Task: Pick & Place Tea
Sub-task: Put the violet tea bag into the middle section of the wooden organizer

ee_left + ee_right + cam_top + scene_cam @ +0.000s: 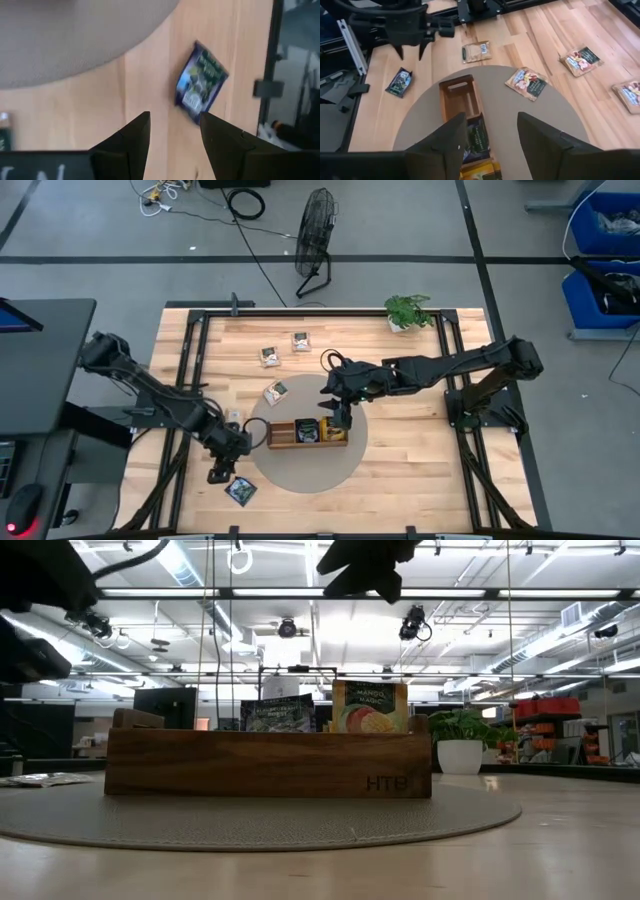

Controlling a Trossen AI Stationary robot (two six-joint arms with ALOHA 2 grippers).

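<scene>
The wooden tray (296,433) lies on a round grey mat (300,470). A dark sachet (278,712) and an orange one (370,705) stand upright inside it. My right gripper (490,125) hovers open above the tray's (461,97) filled end, holding nothing. My left gripper (175,125) is open near the table's near-left corner, just short of a dark blue sachet (200,82) lying flat on the wood (240,491). Other sachets lie flat on the table: a beige one (476,51), one on the mat's edge (527,82) and two farther off (268,356) (300,340).
A potted plant (408,312) stands at the table's far right. Black frame rails (185,360) run along the table's sides. Bare wood shows to the right of the mat (410,450). A fan (316,230) stands on the floor beyond the far edge.
</scene>
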